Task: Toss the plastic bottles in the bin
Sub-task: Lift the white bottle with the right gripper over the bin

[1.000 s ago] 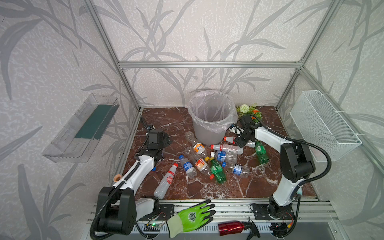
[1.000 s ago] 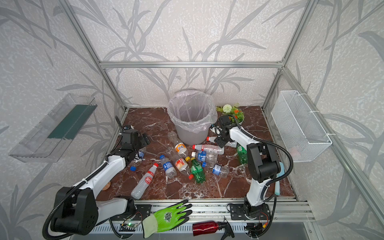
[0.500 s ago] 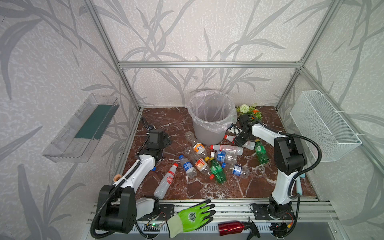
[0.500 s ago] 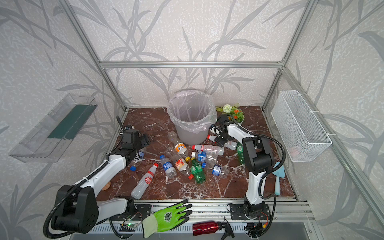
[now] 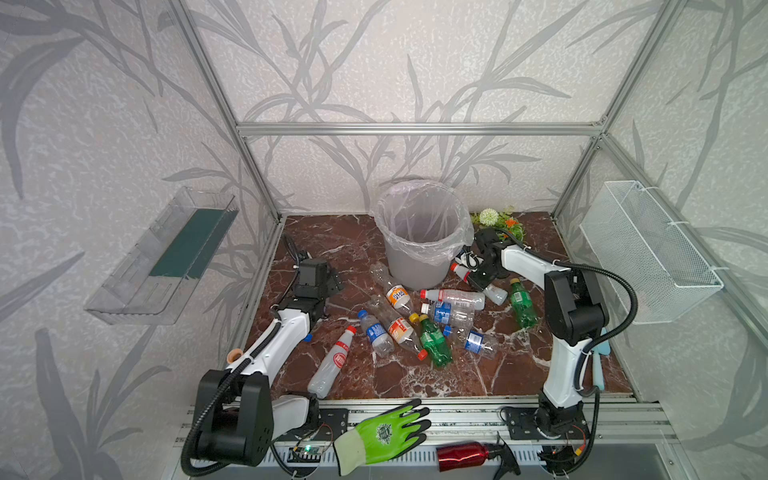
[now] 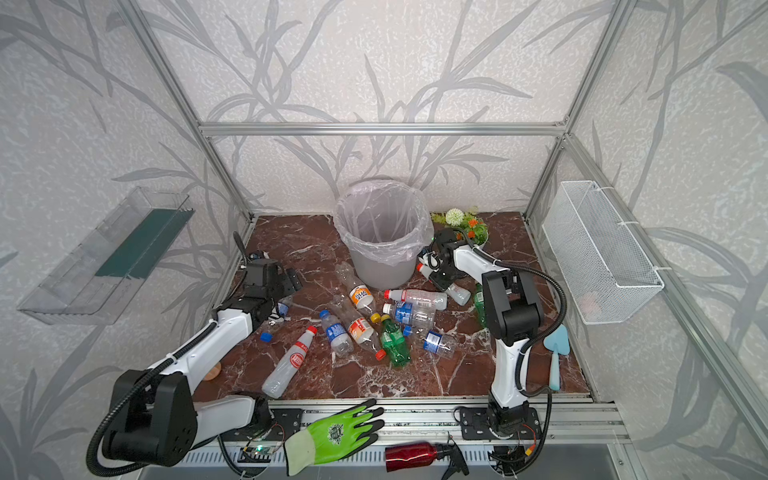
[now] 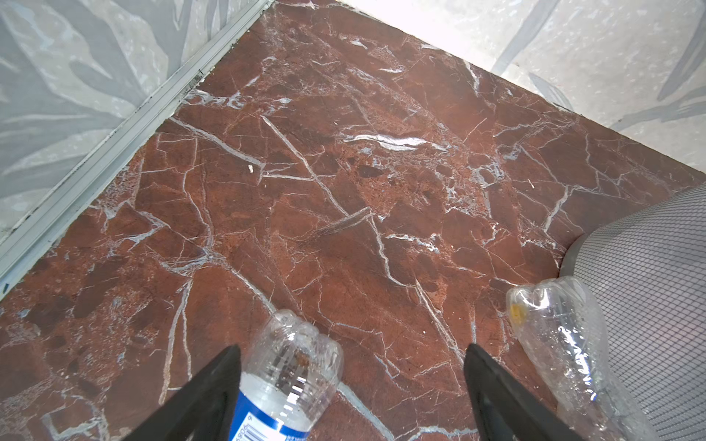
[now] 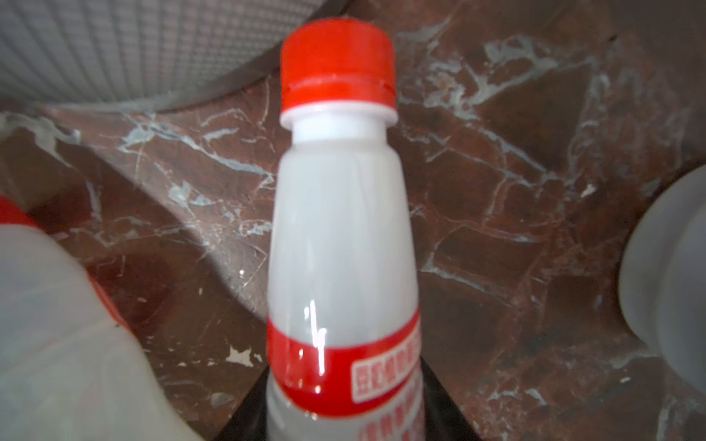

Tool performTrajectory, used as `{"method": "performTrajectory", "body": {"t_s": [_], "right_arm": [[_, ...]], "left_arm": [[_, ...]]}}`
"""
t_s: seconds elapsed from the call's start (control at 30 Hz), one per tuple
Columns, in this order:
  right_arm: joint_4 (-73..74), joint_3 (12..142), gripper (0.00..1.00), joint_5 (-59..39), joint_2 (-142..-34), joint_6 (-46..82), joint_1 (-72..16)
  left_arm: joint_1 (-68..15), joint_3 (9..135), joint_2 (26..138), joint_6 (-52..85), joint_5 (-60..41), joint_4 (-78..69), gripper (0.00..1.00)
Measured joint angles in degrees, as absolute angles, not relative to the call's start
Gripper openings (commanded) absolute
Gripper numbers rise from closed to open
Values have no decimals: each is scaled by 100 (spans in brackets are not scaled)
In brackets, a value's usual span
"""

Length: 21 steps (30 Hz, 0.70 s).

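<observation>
Right pincer (image 5: 477,274) — clamped on red-capped bottle (image 8: 340,248).

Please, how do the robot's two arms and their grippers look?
The left arm and right arm have white links and bulky black joints, each with a black ribbed hose alongside. The left gripper and right gripper are black, with tapered fingers.
</observation>
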State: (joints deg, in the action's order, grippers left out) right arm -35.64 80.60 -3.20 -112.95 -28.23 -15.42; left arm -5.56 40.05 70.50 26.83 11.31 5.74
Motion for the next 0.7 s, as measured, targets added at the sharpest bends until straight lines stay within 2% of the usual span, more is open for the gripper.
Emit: {"method": "performTrajectory", "body": {"t_s": [0.3,0.47,0.7], "right_arm": [[-2934,7321,42,-478,-9507,-2032,-1275],[-2169,6654,45,-552,-8241,-1457,-867],[-1439,6248,47,-607,-6818,-788,-845]], "left_arm": [[-556,4005,7028,2727,1170,596,91],[-558,4005,7011,2834,1223,602,91],[-556,4005,6969,2969,1258,620,91]]}}
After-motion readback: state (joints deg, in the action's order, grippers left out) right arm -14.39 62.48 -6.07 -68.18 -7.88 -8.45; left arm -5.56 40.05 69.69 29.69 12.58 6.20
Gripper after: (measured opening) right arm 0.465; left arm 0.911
